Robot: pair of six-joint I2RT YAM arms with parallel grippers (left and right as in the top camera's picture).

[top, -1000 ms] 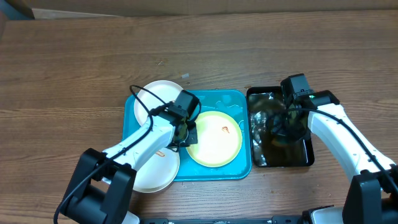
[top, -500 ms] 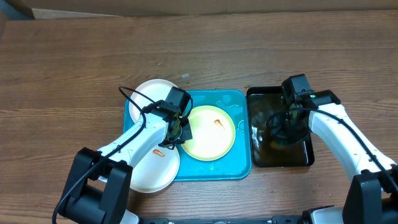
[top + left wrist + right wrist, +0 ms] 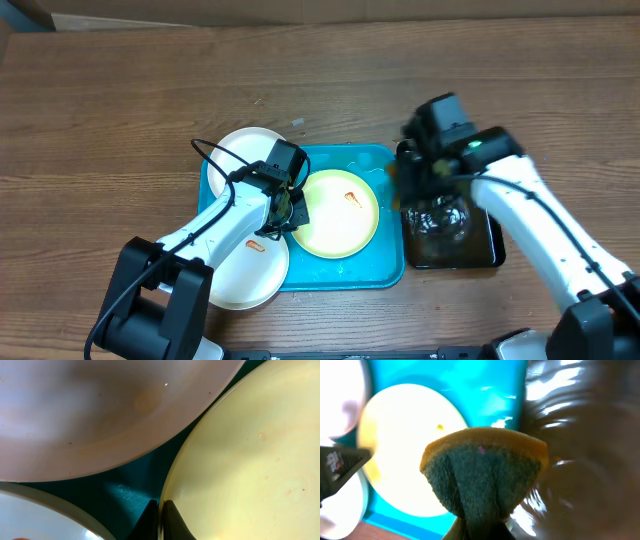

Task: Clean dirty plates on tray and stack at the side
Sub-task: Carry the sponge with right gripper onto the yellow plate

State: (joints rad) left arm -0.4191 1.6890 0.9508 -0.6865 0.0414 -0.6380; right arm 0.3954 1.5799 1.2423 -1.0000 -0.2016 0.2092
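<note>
Wide bare bench [image 3: 120, 90] behind and out to both sides, easy passage there. The tray [image 3: 385, 270] is crammed: yellow-green plate [image 3: 345, 225], far white plate [image 3: 255, 145] and near white plate [image 3: 240, 285] leave only thin turquoise strips, left gripper [image 3: 161, 512] pinching the yellow-green rim. The right gripper [image 3: 480, 532], sponge [image 3: 485, 475] in its jaws, hangs over the seam beside the black tray [image 3: 455, 255].

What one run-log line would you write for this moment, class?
left gripper: shut on yellow-green plate rim | right gripper: shut on sponge, above black tray edge | smear: on plate, in blue tray
</note>
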